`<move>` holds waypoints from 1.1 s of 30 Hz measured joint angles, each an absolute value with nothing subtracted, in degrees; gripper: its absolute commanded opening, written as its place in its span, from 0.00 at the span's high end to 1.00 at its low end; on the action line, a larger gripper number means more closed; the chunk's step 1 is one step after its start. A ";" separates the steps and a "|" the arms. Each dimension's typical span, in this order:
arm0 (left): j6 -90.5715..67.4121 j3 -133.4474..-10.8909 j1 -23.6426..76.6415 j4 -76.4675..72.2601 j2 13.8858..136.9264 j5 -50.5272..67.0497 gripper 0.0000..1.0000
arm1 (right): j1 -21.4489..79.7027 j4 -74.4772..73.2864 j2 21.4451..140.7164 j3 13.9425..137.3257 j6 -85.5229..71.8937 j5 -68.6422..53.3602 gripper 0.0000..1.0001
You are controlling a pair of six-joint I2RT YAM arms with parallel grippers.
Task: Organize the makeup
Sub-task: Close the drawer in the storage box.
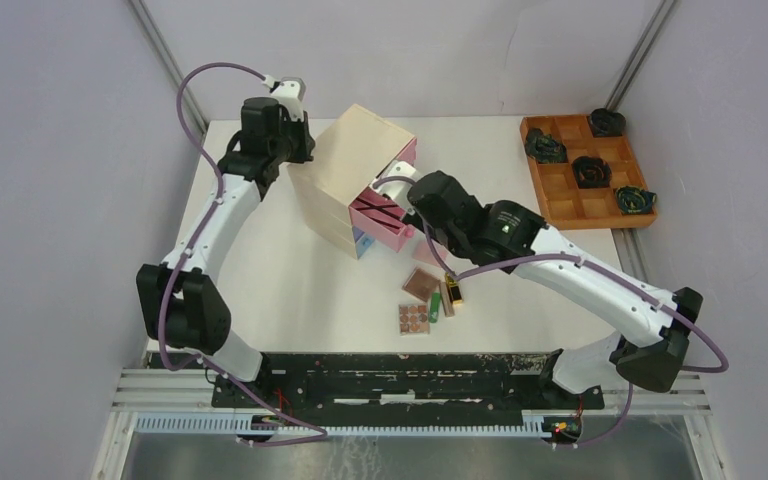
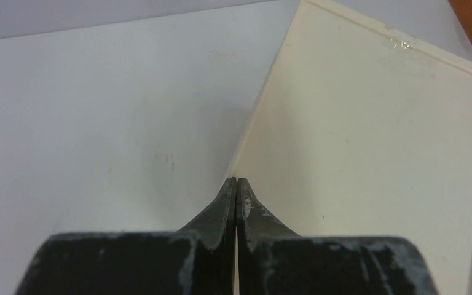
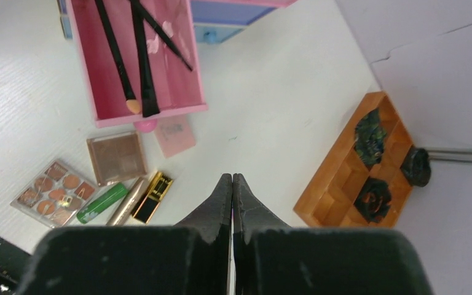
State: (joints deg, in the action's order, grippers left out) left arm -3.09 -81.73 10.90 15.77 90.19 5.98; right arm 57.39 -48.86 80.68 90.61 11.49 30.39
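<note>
Empty and pressed together: left gripper (image 2: 236, 184), right gripper (image 3: 232, 181); palettes (image 3: 117, 158), green tube (image 3: 101, 203), gold tube (image 3: 152, 196) lie lower left of right wrist frame, below pink drawer (image 3: 153, 114); likely light, stiff, slick; pinch tubes mid-body, palettes across opposite edges.

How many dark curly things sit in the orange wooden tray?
4 dark coiled things in the orange wooden grid tray: far right corner, far left, centre, near right. None seem hidden.
</note>
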 measured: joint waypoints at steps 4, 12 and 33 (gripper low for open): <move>-3.09 -83.55 10.37 20.91 89.67 6.17 0.97 | 57.39 -47.79 80.73 85.12 8.08 29.32 0.99; -3.11 -83.57 10.63 25.17 86.39 8.54 0.97 | 56.82 -44.40 80.73 79.40 3.31 27.29 0.99; -3.16 -83.81 19.05 25.02 86.32 11.14 0.97 | 54.24 -34.61 82.87 75.33 -1.91 23.14 0.99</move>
